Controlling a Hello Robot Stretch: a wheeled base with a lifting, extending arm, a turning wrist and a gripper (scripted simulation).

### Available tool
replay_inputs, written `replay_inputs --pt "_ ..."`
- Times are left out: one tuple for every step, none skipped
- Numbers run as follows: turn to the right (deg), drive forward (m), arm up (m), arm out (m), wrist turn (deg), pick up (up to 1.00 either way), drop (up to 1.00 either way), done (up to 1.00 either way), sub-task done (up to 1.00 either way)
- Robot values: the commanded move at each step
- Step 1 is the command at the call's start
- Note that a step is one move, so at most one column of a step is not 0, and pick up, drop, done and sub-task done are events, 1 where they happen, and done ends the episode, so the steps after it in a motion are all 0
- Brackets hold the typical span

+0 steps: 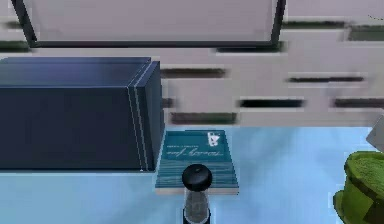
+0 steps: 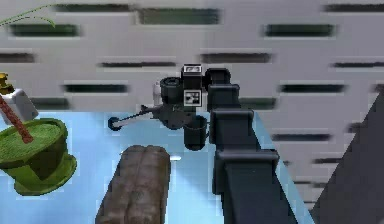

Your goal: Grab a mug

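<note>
In the arm side view the dark arm (image 2: 240,160) rises from the bottom edge over a light blue countertop (image 2: 90,130). Two white marker squares (image 2: 192,86) stand at its far end. Left of them, the gripper (image 2: 118,121) reaches out with thin fingers. Bare countertop and brick wall lie behind its far end, so it holds nothing. A small dark cup-shaped thing (image 2: 195,134) stands under the gripper's body, right of the fingers; I cannot tell whether they touch.
A green pot (image 2: 38,155) with a plant stands at the arm side view's left, a brown loaf (image 2: 135,185) beside the arm. In the forward view a dark box (image 1: 75,112), a teal book (image 1: 198,155), a black-topped shaker (image 1: 196,192) and the green pot (image 1: 362,190) sit on the counter.
</note>
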Motion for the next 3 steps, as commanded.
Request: replay_inputs --pt "0.0 0.00 0.00 0.00 45.0 0.00 0.00 0.00 0.00" --pt "0.0 0.00 0.00 0.00 9.0 0.00 0.00 0.00 0.00" --pt "0.0 0.00 -0.16 0.00 0.0 0.00 0.00 0.00 0.00"
